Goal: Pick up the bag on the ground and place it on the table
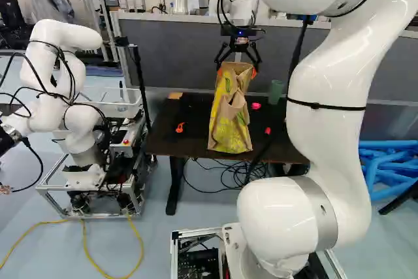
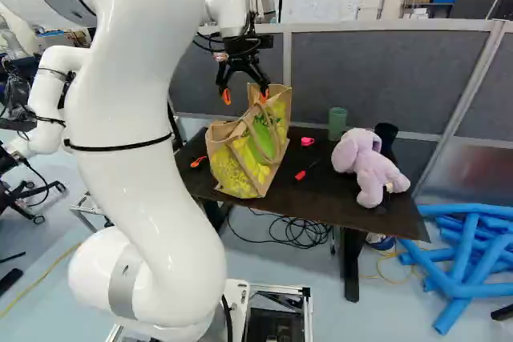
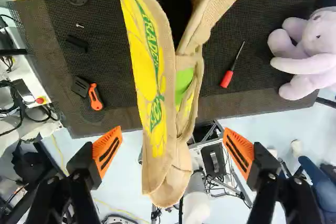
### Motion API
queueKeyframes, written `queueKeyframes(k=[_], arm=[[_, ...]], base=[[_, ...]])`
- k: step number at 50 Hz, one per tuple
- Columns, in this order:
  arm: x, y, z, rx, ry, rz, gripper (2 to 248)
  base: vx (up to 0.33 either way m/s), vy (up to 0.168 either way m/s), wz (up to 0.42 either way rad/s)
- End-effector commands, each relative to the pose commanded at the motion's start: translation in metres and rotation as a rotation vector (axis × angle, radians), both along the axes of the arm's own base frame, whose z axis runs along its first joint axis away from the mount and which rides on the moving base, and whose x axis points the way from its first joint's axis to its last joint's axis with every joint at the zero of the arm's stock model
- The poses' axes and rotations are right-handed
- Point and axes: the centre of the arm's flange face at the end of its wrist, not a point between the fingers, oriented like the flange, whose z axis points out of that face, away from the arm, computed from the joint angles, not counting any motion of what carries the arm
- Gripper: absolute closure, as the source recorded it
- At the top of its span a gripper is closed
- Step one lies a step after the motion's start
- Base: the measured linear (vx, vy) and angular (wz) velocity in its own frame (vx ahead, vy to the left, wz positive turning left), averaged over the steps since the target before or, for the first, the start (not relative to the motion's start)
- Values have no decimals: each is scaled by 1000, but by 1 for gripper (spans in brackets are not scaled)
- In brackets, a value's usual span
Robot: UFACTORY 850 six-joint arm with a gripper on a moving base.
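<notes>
looks basically done to me; your shopping bag is up on the dark surface; the hand is released, spread around its top; you'd just need to back off cleanly

Wrist view: green lettering on yellow panel of bag, which stands by near edge of table. Reads "TRADER" on the part toward table's far edge, "JOES" on the part toward its near edge. Right base view: faint marks on whiteboard beyond table's far edge, too small to read.
</notes>
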Motion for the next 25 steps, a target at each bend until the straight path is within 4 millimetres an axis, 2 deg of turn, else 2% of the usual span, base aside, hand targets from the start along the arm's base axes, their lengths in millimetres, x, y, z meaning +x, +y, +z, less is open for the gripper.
queueKeyframes(k=[25], arm=[[0, 0, 0, 0, 0, 0, 3]], base=[[-74, -2, 6]])
